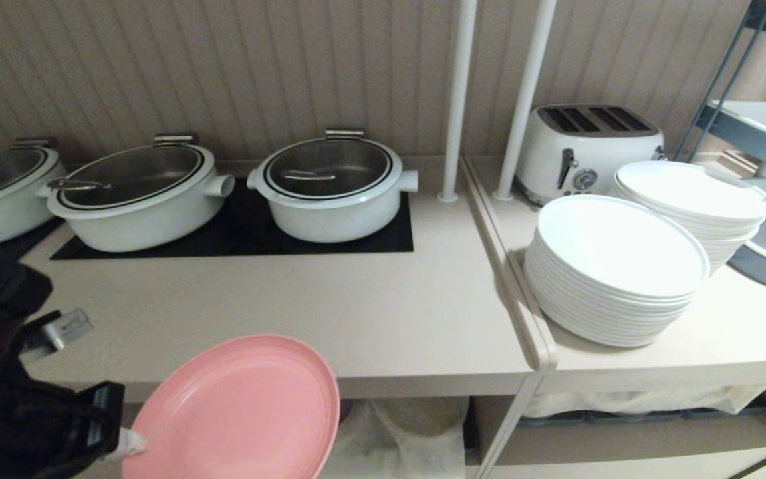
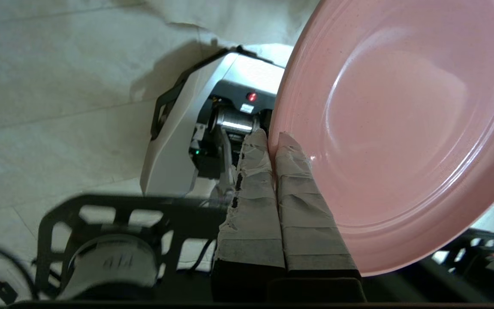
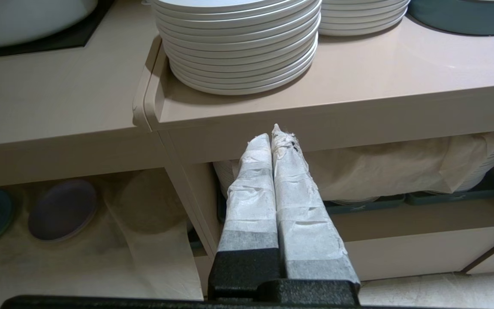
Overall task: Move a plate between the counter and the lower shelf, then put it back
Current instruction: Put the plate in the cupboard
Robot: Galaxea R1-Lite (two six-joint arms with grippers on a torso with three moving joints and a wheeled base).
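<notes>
Left gripper, near left: tape-wrapped jaws clamped tight on the rim of the small round glossy pink plastic plate, held in the air, tilted, in front of the long beige counter's near edge. Right gripper: jaws pressed together, empty, near the white plate stack.

No lettering can be read anywhere. A small grey tag on the left arm carries print too blurred to make out, as does the toaster dial.
</notes>
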